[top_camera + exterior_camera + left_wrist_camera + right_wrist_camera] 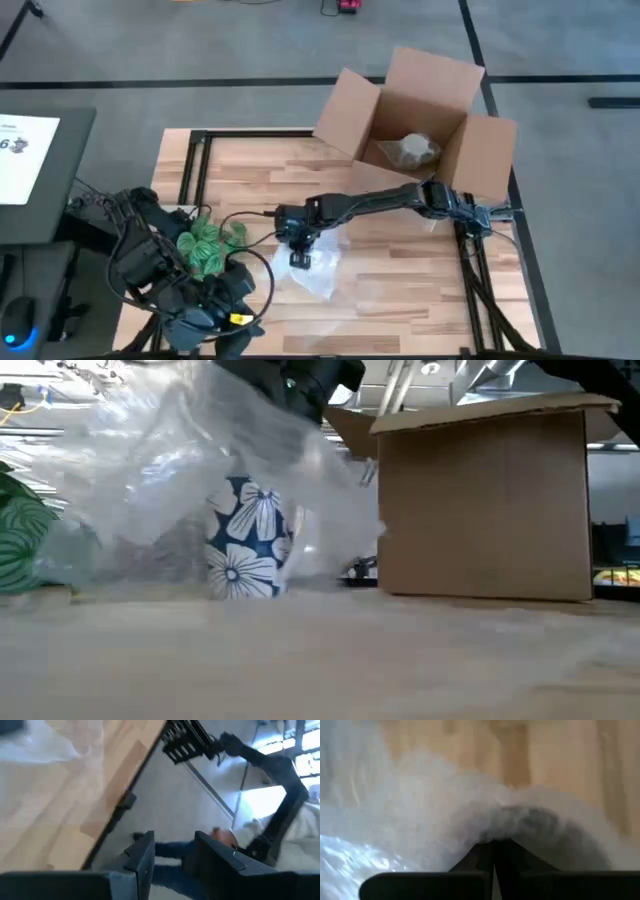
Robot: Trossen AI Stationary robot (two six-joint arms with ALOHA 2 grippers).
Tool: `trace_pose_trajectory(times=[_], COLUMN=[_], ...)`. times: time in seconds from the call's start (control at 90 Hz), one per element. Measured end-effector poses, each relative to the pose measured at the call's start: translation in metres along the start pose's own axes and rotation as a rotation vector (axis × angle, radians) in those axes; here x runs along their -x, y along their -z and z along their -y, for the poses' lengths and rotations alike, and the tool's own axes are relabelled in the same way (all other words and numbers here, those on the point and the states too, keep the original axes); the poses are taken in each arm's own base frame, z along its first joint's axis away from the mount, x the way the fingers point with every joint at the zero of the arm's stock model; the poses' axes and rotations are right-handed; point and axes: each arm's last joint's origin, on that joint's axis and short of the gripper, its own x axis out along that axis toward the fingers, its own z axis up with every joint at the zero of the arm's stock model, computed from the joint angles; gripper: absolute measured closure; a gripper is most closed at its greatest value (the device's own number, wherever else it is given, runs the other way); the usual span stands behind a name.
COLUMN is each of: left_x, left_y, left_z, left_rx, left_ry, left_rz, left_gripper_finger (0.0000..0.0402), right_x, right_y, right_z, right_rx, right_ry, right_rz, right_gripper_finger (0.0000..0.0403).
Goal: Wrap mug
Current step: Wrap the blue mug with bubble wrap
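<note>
**Right gripper lifts plastic wrap over the mug**

Clear plastic wrap (pixel 170 470) fills the low view closest to the lens, held up like a tent over the mug (pixel 248 540). That mug stands upright on the wooden table (pixel 420 290), near the middle and well short of the cardboard box (pixel 420 120). From this side it shows white flowers on dark blue, not a plain cream face; its handle and its inside are hidden by the film.

In the high view the right gripper (pixel 299 258) reaches in from the box side and sits over the sheet. In its own wrist view the fingers (pixel 492 852) are pressed together with the film bunched at their tips, so they appear to be clamped on the wrap. The left gripper (pixel 172 852) waits off the table's near left edge, fingers apart and holding nothing, beside a green patterned bundle (pixel 205 243).

The step in hand looks like drawing the sheet over the mug. To do it well, the pinch should stay firm and the film should travel across slowly and drape loosely, because a taut pull could tip the mug. It is then best lowered on the far side, so the mug ends up covered.
</note>
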Motion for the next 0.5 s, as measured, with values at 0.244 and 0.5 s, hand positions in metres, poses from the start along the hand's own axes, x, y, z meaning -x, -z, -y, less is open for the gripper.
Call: trace_pose_trajectory(times=[0.244,0.5], left_x=[0.000,0.003], left_y=[0.000,0.006], left_z=[-0.005,-0.015], left_rx=[-0.055,-0.105], left_ry=[-0.056,-0.158], left_rz=[0.011,0.008], left_gripper_finger=[0.0284,0.0284], right_x=[0.013,0.052], right_y=[-0.007,-0.018], right_z=[-0.012,-0.018], right_rx=[0.020,0.075], right_ry=[-0.015,-0.006], right_rz=[0.002,-0.054], right_gripper_finger=[0.0403,0.0403])
